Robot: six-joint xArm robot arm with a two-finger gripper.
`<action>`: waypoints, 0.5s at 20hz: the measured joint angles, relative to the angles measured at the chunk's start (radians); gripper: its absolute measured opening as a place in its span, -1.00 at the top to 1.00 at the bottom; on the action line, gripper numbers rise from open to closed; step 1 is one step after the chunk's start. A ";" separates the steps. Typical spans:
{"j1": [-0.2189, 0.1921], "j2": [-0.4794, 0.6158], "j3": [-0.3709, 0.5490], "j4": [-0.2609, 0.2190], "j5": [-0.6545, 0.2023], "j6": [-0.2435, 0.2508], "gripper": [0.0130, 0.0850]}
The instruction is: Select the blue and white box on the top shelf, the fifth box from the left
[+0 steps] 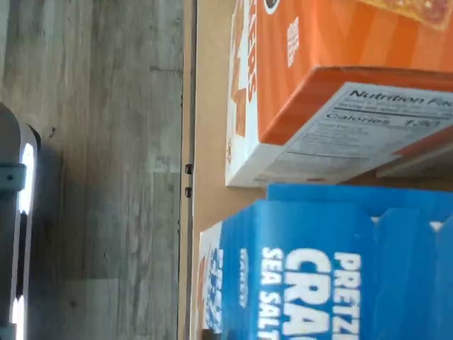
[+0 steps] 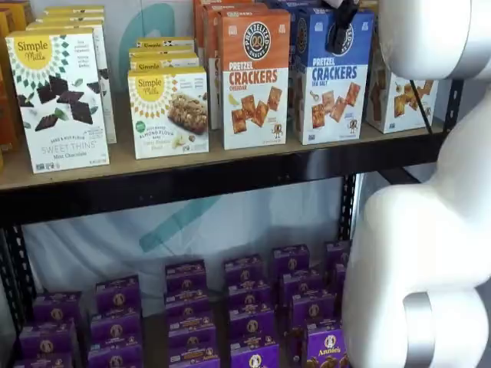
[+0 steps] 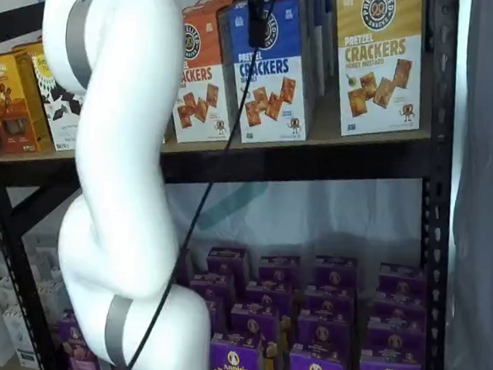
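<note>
- The blue and white box (image 2: pixel 333 77) stands upright on the top shelf (image 2: pixel 192 178), front face outward, in both shelf views; its own point in the other shelf view is (image 3: pixel 270 89).
- Taking that box as the landmark: the orange cheddar box (image 2: pixel 255 78) stands just beside it on one flank, almost touching, and a yellow-topped cracker box (image 3: pixel 380 59) stands near it on the other flank, with a gap between.
- More blue boxes of the same kind are lined up behind it.
- The gripper (image 3: pixel 256 21) hangs in front of the box's upper blue half, at about logo height; only a dark, narrow shape shows there, and in a shelf view (image 2: pixel 340 27) likewise, so I cannot tell whether the jaws are apart or closed, nor whether they touch the cardboard.
- The wrist view looks along the box's blue top and side (image 1: pixel 318 276), with the orange box (image 1: pixel 333 85) next to it.
- Handling, as a judgement: a light, thin cardboard carton, stiff at the edges but easily dented on the broad faces; smooth print may slip.
- The best hold is probably across the narrow width near the top, fingers on the two side walls, with the little clearance toward the orange box being the tight spot.
</note>
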 joint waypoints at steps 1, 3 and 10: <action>0.000 0.001 -0.002 -0.001 0.002 0.000 -0.44; 0.000 0.003 -0.005 -0.002 0.007 -0.001 -0.44; -0.003 -0.002 -0.002 -0.004 0.005 -0.004 -0.33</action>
